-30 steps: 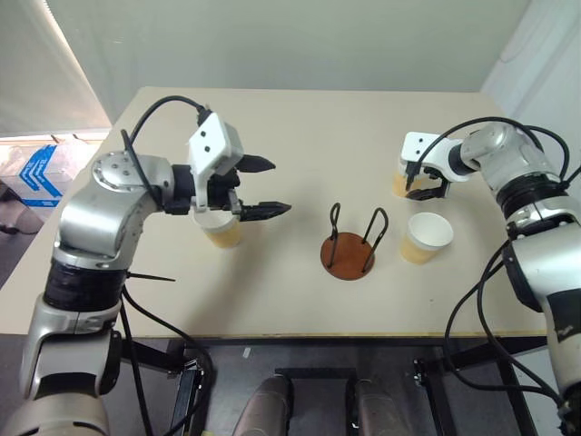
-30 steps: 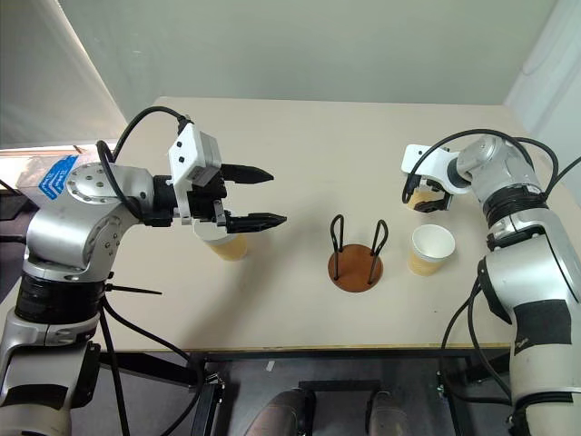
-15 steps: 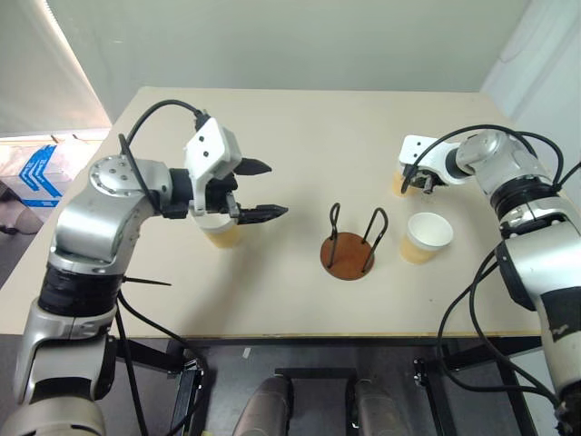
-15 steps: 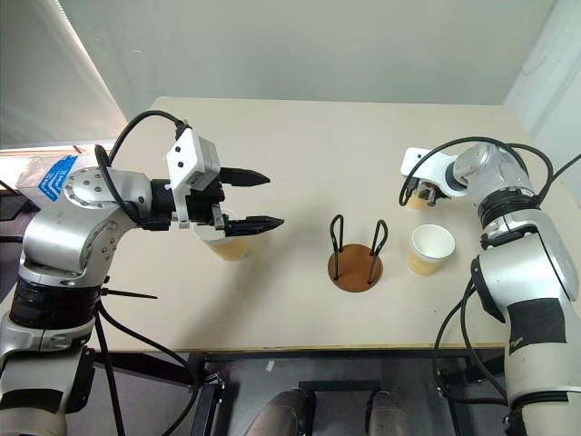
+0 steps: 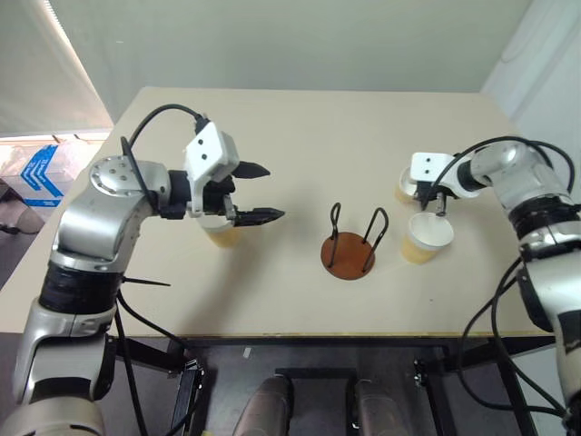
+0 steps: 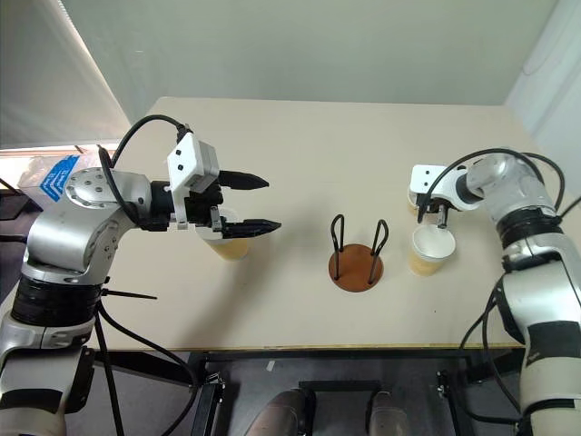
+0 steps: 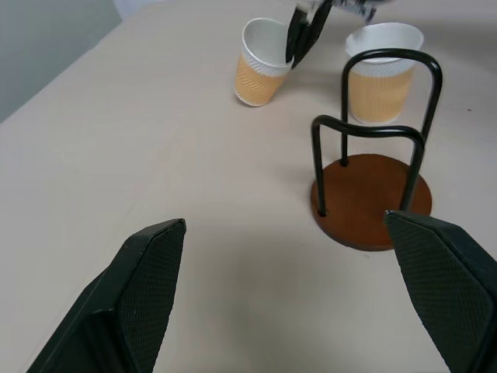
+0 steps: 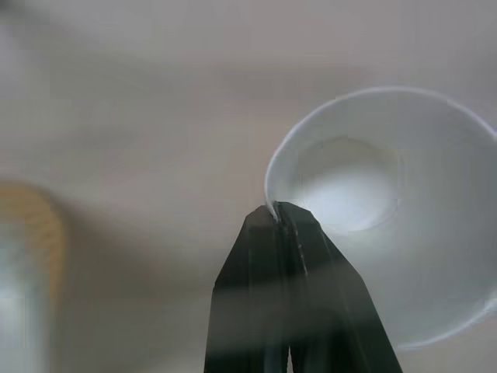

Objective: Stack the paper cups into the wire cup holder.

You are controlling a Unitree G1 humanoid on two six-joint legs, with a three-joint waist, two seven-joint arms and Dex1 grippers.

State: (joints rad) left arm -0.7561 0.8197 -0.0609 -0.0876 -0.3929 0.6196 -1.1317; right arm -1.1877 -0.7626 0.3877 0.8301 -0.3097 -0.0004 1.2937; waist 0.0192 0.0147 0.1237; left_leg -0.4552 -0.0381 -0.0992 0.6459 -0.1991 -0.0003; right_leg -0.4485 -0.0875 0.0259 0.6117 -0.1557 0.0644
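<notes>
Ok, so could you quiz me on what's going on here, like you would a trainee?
1. How many paper cups are in view?
2. True or false: a cup already sits inside the wire holder.
3. Which fingers are pinched shut on a cup's rim?
A. the left gripper
B. the right gripper
C. both

Key:
1. Three.
2. False. The holder is empty.
3. B. The right fingers are closed on the rim of the far cup. The left fingers are spread wide above another cup and hold nothing.
</notes>
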